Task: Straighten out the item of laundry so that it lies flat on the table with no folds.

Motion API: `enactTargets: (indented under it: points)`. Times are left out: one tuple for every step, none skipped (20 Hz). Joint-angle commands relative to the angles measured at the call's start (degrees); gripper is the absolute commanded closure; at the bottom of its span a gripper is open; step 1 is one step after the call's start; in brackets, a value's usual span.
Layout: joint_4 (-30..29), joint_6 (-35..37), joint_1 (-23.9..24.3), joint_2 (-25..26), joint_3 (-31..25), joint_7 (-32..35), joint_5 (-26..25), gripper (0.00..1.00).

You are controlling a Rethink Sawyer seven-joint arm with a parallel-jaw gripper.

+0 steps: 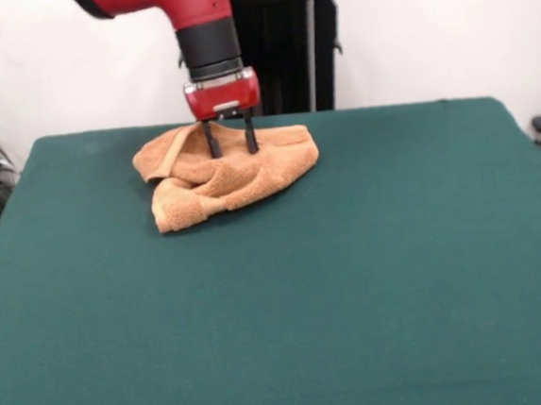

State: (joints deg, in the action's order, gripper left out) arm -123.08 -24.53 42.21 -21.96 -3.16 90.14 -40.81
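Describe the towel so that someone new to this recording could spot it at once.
On the green table, look to the far side, just under the red arm. The towel lies there in a crumpled orange-tan heap, with the open hand reaching down onto it. It is the only object on the tabletop.
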Motion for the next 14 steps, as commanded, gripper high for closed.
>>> enactTargets:
  points:
    - [6.57, 15.05, -4.62, 15.45, 6.04, 10.61, 7.87, 0.00]
    - [6.48, 12.99, -4.27, 16.37, 6.01, 10.47, 7.64, 0.00]
    - [6.62, 8.41, -5.08, 17.04, 6.16, 10.52, 7.16, 0.00]
    - [6.53, 6.28, -5.99, 17.52, 5.79, 10.70, 7.50, 0.00]
    - [6.35, 5.43, -6.83, 17.72, 5.26, 11.12, 8.41, 0.00]
    - [6.18, 4.59, -7.68, 17.92, 4.73, 11.54, 9.31, 0.00]
    - [5.81, 3.62, -8.74, 17.92, 4.51, 11.99, 10.45, 0.00]
    - [5.47, 3.27, -9.71, 17.60, 4.37, 12.14, 11.52, 0.00]
    - [4.95, 3.05, -10.72, 17.22, 4.48, 12.19, 12.72, 0.00]
    - [4.30, 2.70, -11.29, 16.89, 4.68, 12.31, 13.61, 0.00]
    - [3.71, 2.39, -11.98, 16.49, 5.09, 12.31, 14.48, 0.00]
    - [3.14, 1.45, -11.89, 16.27, 5.42, 12.13, 14.29, 0.00]
    - [2.23, 0.48, -11.88, 15.76, 6.10, 11.93, 14.14, 0.00]
    - [1.86, 0.76, -11.72, 15.30, 6.20, 11.58, 14.07, 0.00]
